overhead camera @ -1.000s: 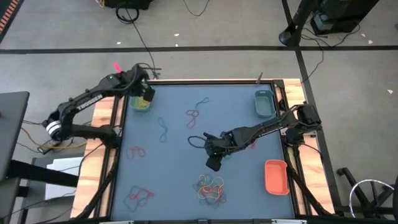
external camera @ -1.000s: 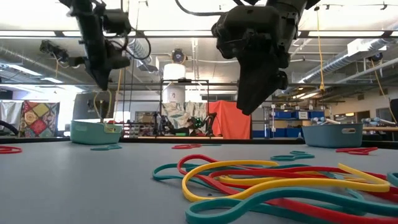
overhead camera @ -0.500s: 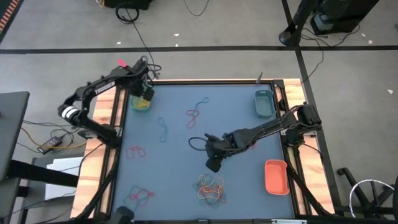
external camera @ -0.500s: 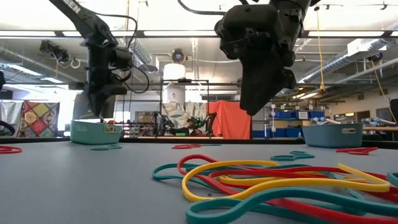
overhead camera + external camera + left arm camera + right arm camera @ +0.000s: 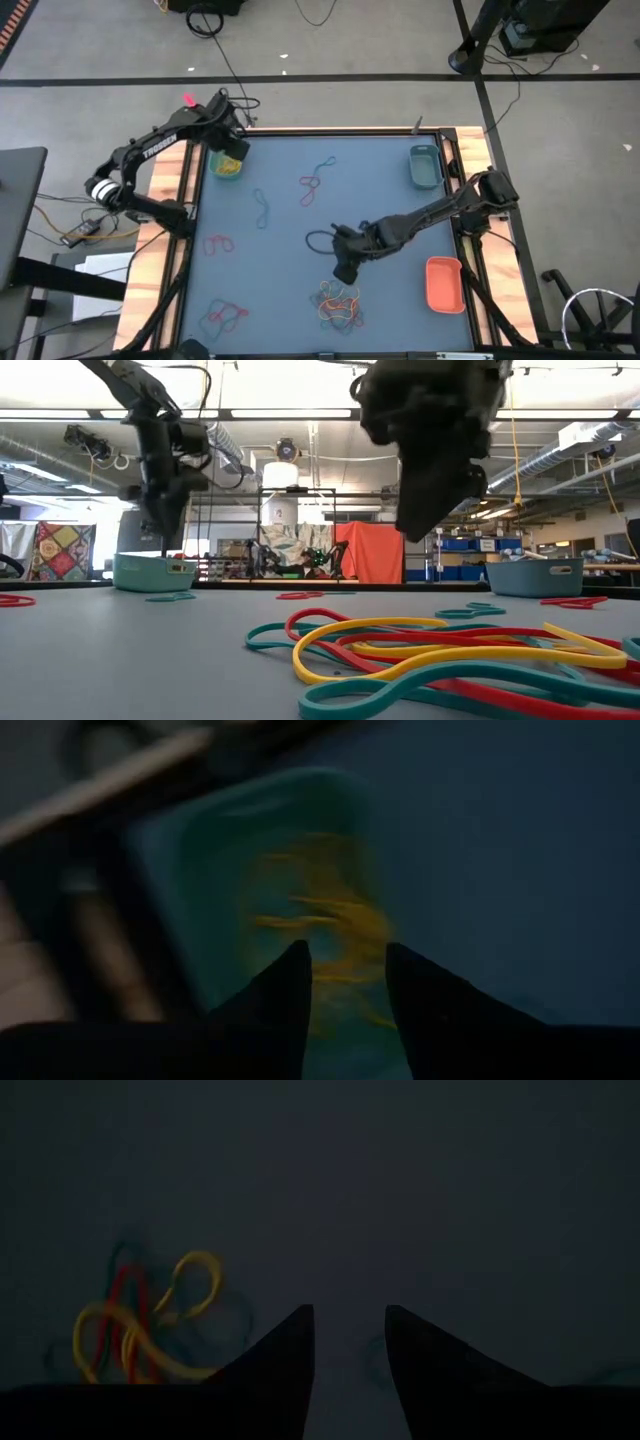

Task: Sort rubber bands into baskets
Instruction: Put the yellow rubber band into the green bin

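Note:
My left gripper (image 5: 231, 150) hangs open above the green basket (image 5: 228, 166) at the table's far left; in its wrist view the fingers (image 5: 348, 970) stand apart over yellow rubber bands (image 5: 320, 920) that lie in the basket (image 5: 190, 870). My right gripper (image 5: 343, 270) is open with nothing between its fingers (image 5: 348, 1330), above the table just far of a tangled pile of red, yellow and teal rubber bands (image 5: 338, 303) (image 5: 150, 1320). The teal basket (image 5: 424, 165) stands at the far right and the orange-red basket (image 5: 444, 283) at the near right.
Loose bands lie scattered on the blue mat: red (image 5: 312, 187) and teal (image 5: 325, 162) at the far middle, teal (image 5: 262, 208) and red (image 5: 218, 244) on the left, a red-and-teal bunch (image 5: 225, 316) at the near left. Wooden rails (image 5: 170, 230) border the table.
My right gripper has gone a little toward the table's near edge, closer to the pile of bands. My left arm has shifted its elbow outward while its gripper has stayed above the green basket.

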